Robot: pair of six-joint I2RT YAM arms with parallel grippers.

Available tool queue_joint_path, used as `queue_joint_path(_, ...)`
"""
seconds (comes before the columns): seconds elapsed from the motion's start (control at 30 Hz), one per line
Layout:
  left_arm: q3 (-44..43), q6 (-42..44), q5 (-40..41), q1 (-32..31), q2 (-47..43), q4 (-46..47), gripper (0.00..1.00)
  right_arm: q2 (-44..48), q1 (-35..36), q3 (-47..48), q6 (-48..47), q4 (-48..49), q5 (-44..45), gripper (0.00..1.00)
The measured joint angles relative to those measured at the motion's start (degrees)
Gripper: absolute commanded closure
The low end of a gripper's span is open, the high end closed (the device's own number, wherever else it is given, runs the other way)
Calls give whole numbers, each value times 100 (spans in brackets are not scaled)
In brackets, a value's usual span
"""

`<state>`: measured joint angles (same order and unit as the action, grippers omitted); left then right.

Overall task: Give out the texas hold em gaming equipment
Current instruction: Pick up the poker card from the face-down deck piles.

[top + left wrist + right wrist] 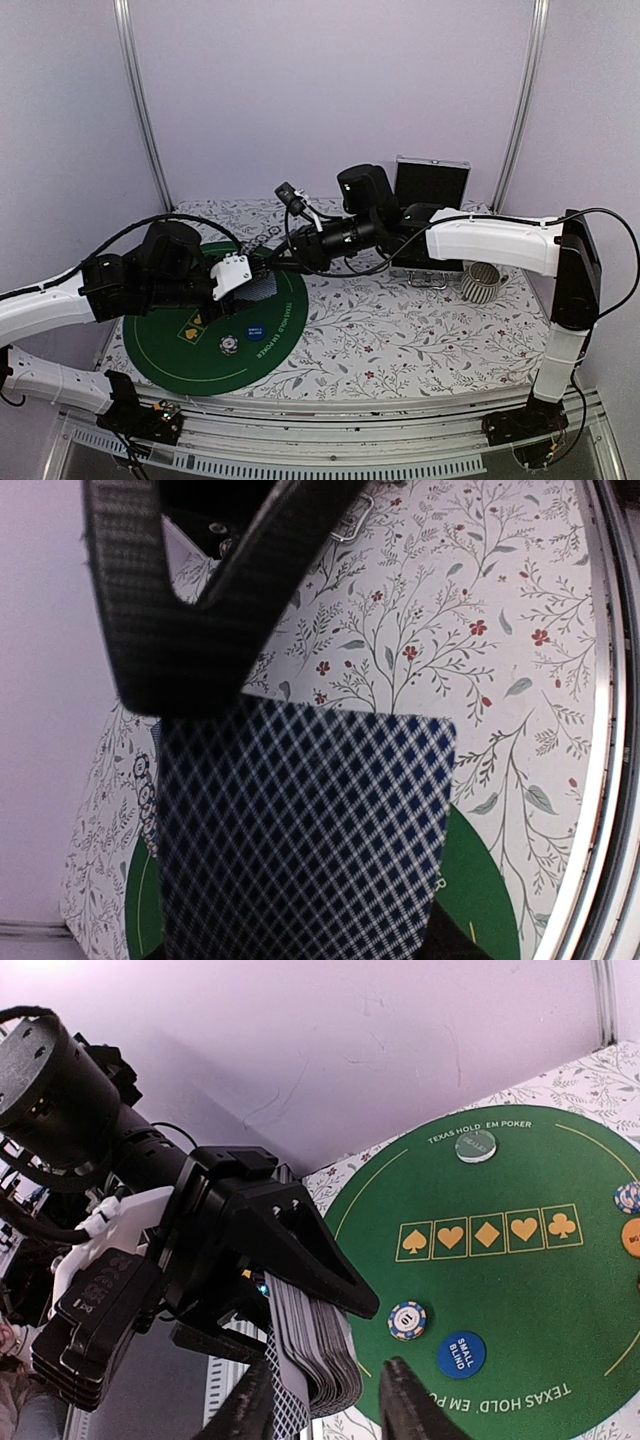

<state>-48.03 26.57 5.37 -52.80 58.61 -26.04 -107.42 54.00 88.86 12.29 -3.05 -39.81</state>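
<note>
**A:** Top view first. What's around the cards?

**B:** The left gripper (250, 283) is closed on the deck of playing cards (266, 290), holding it above the right part of the round green mat (180, 350). The right gripper (272, 262) has reached across the table (400, 340) and sits right at the deck. A blue disc (252, 329) and a striped poker chip (230, 345) lie on the mat near its front edge. Well to the right are an open hinged case (430, 190) and a ribbed cup (483, 283), and the right arm passes in front of the case.

**A:** Left wrist view?

**B:** The deck's diamond-patterned back fills the lower frame. A black finger (180, 610) crosses its top left corner. The floral table and a sliver of the mat show past it.

**A:** Right wrist view?

**B:** The right gripper's own fingers (250, 1412) stand part-way apart with the lower end of the deck between them. One is just beside the front card, and the other is clear of the stack with a gap showing, so nothing is clamped. The left gripper's black fingers pinch the deck above that. The deck and left arm hide the mat's left side. On the mat are a row of five suit boxes (488, 1233), the chip, the blue disc marked "small blind", a greenish disc (476, 1146) near the far rim, and an orange disc (632, 1237) and a second chip (628, 1197) cut off at the right edge.
</note>
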Motion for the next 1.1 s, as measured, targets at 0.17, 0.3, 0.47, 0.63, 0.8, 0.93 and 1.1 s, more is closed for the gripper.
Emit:
queue_joint_path(0.17,0,2,-7,0,0,0,53,-7,0,0,87,-9,-127,74)
queue_joint_path(0.3,0,7,-22,0,0,0,53,-26,2,0,116,-9,-155,72)
queue_joint_path(0.47,0,20,-24,0,0,2,53,-52,9,0,149,-9,-208,87)
queue_joint_path(0.63,4,20,-24,11,0,-4,53,-66,13,0,170,-22,-240,98)
queue_joint_path(0.8,13,20,-31,17,0,-7,53,-63,13,0,105,-42,-227,98)
queue_joint_path(0.93,17,20,-44,22,0,-7,53,-55,13,0,31,-66,-227,98)
queue_joint_path(1.1,17,20,-63,22,0,31,53,184,9,-96,-81,-216,-205,99)
